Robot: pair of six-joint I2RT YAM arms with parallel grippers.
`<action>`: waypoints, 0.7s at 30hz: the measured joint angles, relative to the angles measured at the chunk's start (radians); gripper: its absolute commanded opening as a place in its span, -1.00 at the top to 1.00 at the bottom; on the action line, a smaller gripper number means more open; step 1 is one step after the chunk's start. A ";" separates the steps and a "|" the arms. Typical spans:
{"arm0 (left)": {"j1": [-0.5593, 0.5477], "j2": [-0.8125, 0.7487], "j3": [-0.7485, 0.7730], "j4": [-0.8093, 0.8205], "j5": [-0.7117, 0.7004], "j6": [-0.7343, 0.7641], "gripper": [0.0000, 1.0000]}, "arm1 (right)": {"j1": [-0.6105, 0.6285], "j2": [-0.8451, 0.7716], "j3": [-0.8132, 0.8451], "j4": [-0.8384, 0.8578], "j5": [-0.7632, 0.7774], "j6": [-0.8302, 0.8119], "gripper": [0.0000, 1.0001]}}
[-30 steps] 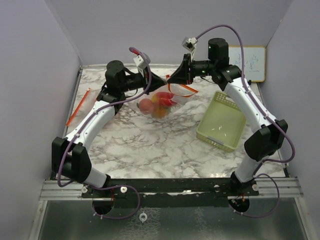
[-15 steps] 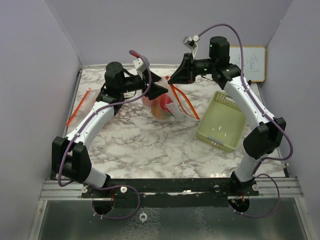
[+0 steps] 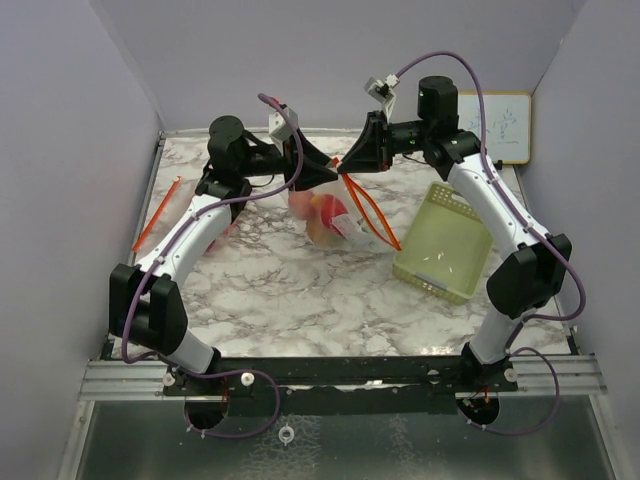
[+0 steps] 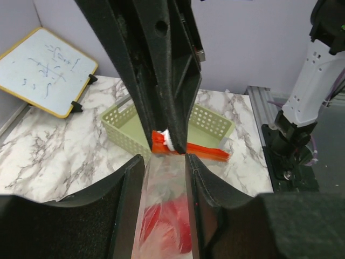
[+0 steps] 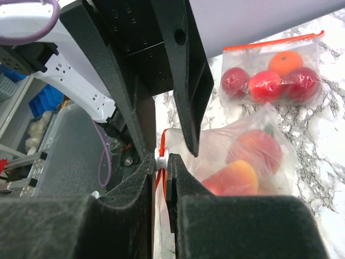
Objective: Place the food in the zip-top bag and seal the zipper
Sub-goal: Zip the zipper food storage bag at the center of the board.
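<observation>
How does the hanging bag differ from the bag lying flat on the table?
The hanging bag is held up at its zipper by the right gripper; the flat bag lies on the table. The hanging bag's orange zipper droops loose; the flat bag's runs straight. The flat bag holds red fruits and an orange; the hanging bag peach-coloured ones. Both are clear.

White marble-pattern table (image 3: 290, 290), grey veins. Clear zip-top plastic bag (image 3: 335, 215) w/ orange-red zipper strip (image 3: 372, 215). The small glossy toy food (image 5: 248, 162) inside is red, pink & yellow-orange; film blurs it, so shades approx. Second clear plastic bag (image 5: 272, 73), same orange-red strip: dark-red & bright-red round fruits, one orange. Pale yellow-green mesh basket (image 3: 445, 245). Small whiteboard (image 4: 46, 70): yellow frame, blue scribbles. Left arm (image 3: 190, 235) & right arm (image 3: 490, 200) white w/ black joints; purple cables (image 3: 470, 75). Left gripper (image 4: 163, 162) & right gripper (image 5: 160, 161) matt black.
</observation>
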 measured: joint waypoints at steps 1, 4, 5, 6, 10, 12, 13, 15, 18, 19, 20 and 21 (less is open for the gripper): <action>0.000 0.000 -0.002 0.005 0.010 -0.006 0.26 | 0.000 0.000 0.000 0.000 -0.001 0.000 0.89; -0.007 0.000 -0.005 0.019 0.032 -0.024 0.58 | 0.000 0.000 0.000 0.000 -0.001 -0.003 0.89; -0.009 0.000 -0.005 0.020 0.032 -0.027 0.75 | 0.000 0.000 0.000 -0.002 -0.008 -0.001 0.89; -0.010 0.000 -0.005 0.021 0.036 -0.028 0.94 | 0.000 0.000 0.000 -0.001 -0.012 -0.003 0.89; -0.009 0.000 -0.006 0.018 0.039 -0.032 1.00 | 0.000 0.000 0.002 0.000 -0.018 -0.004 0.89; -0.010 0.000 -0.005 0.001 0.035 -0.021 1.00 | -0.001 0.000 0.002 -0.003 -0.016 -0.011 0.89; -0.010 0.000 -0.001 -0.019 0.031 -0.008 1.00 | 0.000 0.000 0.003 -0.008 -0.014 -0.016 0.89; -0.012 0.000 0.007 -0.066 0.014 0.024 1.00 | 0.000 0.000 0.003 -0.028 0.005 -0.035 0.89; -0.013 0.000 0.029 -0.150 -0.031 0.078 1.00 | 0.000 0.000 0.003 -0.051 0.048 -0.062 0.89; -0.012 0.000 0.035 -0.176 -0.049 0.093 1.00 | 0.000 0.000 0.003 -0.060 0.074 -0.075 0.89; -0.010 0.000 0.042 -0.200 -0.069 0.105 1.00 | 0.000 0.000 0.003 -0.066 0.095 -0.086 0.89; -0.008 0.000 0.047 -0.224 -0.096 0.118 1.00 | 0.000 -0.001 0.003 -0.073 0.116 -0.097 0.89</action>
